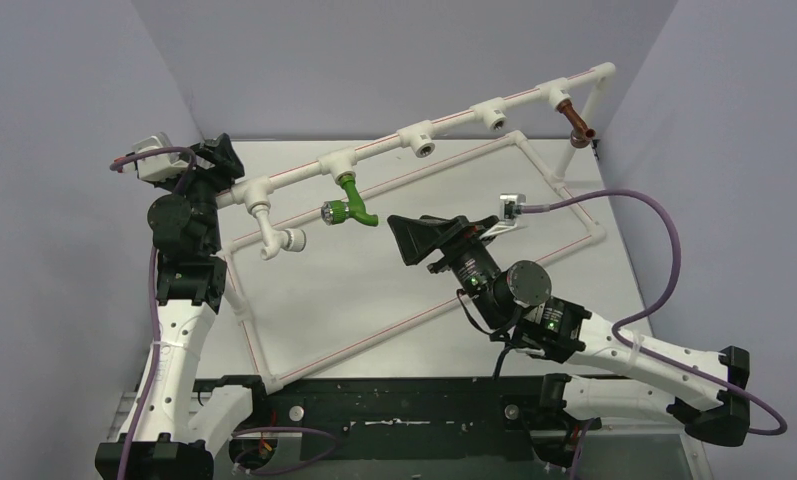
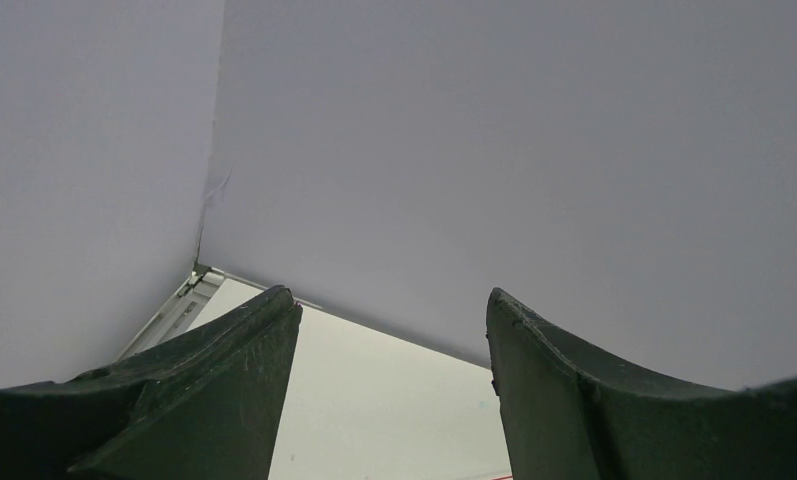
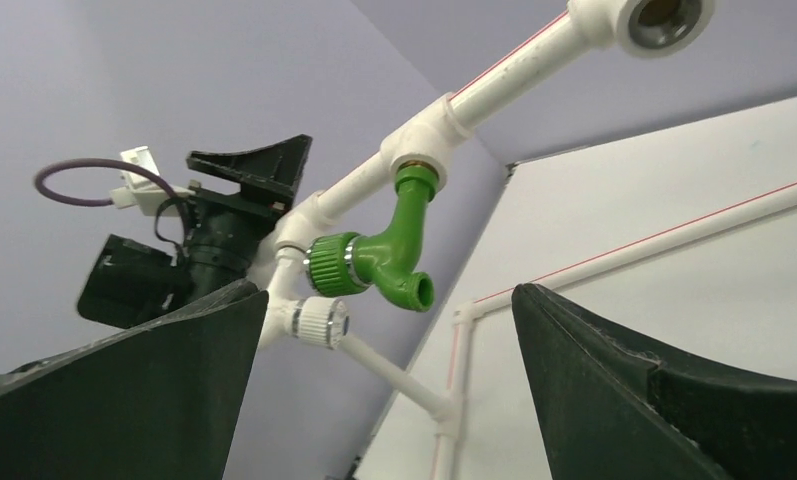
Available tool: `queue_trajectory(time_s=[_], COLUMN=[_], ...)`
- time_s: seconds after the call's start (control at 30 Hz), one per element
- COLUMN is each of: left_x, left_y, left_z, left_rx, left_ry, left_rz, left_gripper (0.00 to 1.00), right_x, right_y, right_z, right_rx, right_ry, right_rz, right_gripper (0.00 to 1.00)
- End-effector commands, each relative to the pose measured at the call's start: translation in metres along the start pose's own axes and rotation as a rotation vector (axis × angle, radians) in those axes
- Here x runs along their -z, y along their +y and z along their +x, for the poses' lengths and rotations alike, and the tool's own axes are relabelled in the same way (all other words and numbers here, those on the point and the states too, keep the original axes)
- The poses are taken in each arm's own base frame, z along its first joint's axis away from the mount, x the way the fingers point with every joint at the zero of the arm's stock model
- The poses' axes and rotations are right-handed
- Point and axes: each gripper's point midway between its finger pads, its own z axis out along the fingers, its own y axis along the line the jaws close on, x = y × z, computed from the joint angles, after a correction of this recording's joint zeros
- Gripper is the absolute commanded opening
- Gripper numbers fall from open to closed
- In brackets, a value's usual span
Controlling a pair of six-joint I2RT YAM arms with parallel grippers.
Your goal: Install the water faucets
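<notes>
A bright green faucet (image 1: 349, 206) hangs screwed into a tee of the white pipe frame (image 1: 454, 122). In the right wrist view the green faucet (image 3: 386, 250) sits just ahead of my fingers, untouched. A reddish-brown faucet (image 1: 577, 122) hangs from the tee at the frame's far right end. My right gripper (image 1: 399, 240) (image 3: 389, 295) stands open and empty, a short way right of the green faucet. My left gripper (image 1: 224, 158) (image 2: 392, 295) is open beside the pipe's left end, with only wall and table between its fingers.
A white faucet (image 1: 274, 238) (image 3: 319, 322) hangs at the left end of the pipe. Two empty tee sockets (image 1: 421, 140) (image 1: 493, 116) face forward along the upper pipe. The frame's lower rectangle (image 1: 414, 315) lies on the table. Purple walls enclose three sides.
</notes>
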Motion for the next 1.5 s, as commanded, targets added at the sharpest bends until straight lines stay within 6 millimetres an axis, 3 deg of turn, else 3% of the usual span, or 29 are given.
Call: queue_trajectory(time_s=[0.0, 0.13, 0.4, 0.73, 0.97, 1.23, 1.47], left_x=[0.036, 0.035, 0.035, 0.035, 0.035, 0.035, 0.036], left_y=[0.061, 0.06, 0.059, 0.059, 0.059, 0.059, 0.059], left_z=[0.141, 0.143, 0.145, 0.145, 0.145, 0.144, 0.144], left_rx=[-0.124, -0.123, -0.119, -0.118, -0.119, -0.118, -0.119], left_ry=[0.473, 0.477, 0.485, 0.485, 0.484, 0.482, 0.483], left_rz=[-0.161, -0.16, -0.155, -0.153, -0.155, -0.153, -0.151], left_gripper=[0.66, 0.66, 0.66, 0.66, 0.66, 0.66, 0.66], right_x=[0.001, 0.0, 0.005, -0.003, -0.004, -0.022, -0.038], right_y=[0.0, -0.005, 0.026, 0.023, 0.04, 0.035, 0.033], right_z=[-0.036, -0.048, -0.032, -0.012, 0.001, 0.024, 0.019], right_rx=[0.292, 0.395, 0.8, 1.281, 1.522, 1.782, 1.879], right_ry=[-0.057, -0.068, 0.044, 0.085, 0.021, 0.057, -0.062], right_rz=[0.026, 0.077, -0.198, -0.318, -0.48, -0.46, -0.312], right_gripper=[1.0, 1.0, 1.0, 0.99, 0.96, 0.91, 0.81])
